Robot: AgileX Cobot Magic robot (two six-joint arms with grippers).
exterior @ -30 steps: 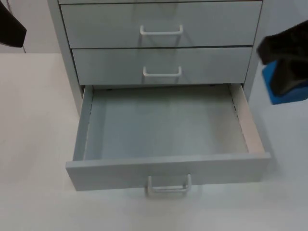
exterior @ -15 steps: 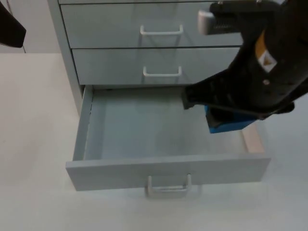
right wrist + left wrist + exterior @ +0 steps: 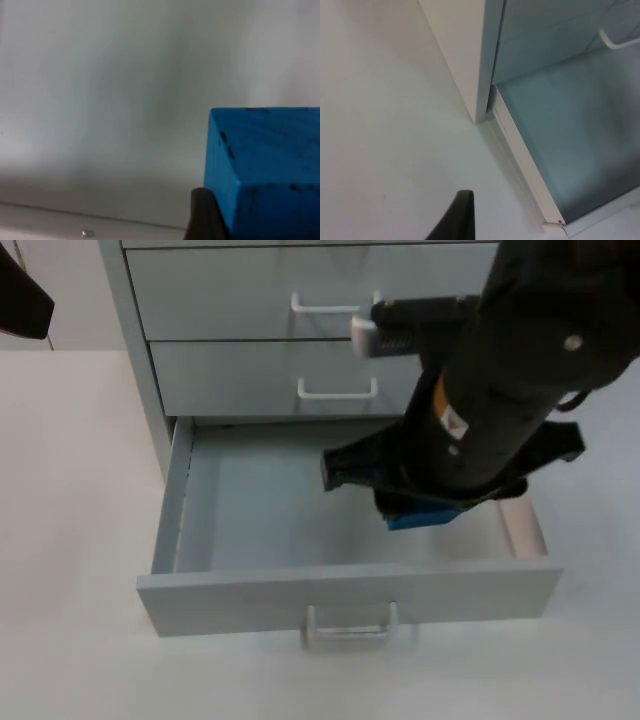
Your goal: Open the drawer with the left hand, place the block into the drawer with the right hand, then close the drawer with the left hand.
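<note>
Since the bottom drawer (image 3: 300, 510) is already pulled all the way out, I'd call step one done. Step two looks like it's in progress: the right pincer (image 3: 425, 512) hangs over the right half of the open drawer, pinching the blue block (image 3: 422, 518) between its fingers. From above you only catch a sliver of blue poking out under the arm. In the right wrist view the block (image 3: 265, 165) sits just in front of a black fingertip (image 3: 202, 215), with the pale drawer floor behind it. I can't tell whether the block is touching the floor or just above it, so I wouldn't count it as placed yet.

The left arm waits off at the side over the tabletop (image 3: 70, 540), well apart from the cabinet (image 3: 135, 360). In its wrist view one fingertip (image 3: 455, 220) shows, near the drawer's side wall (image 3: 520, 165); whether the left pincer is spread or pressed together, I can't tell.

Still to go, as I read it: let the block go inside the drawer, pull the right arm clear, then bring the left arm to the drawer handle (image 3: 350, 628) and push it shut.
</note>
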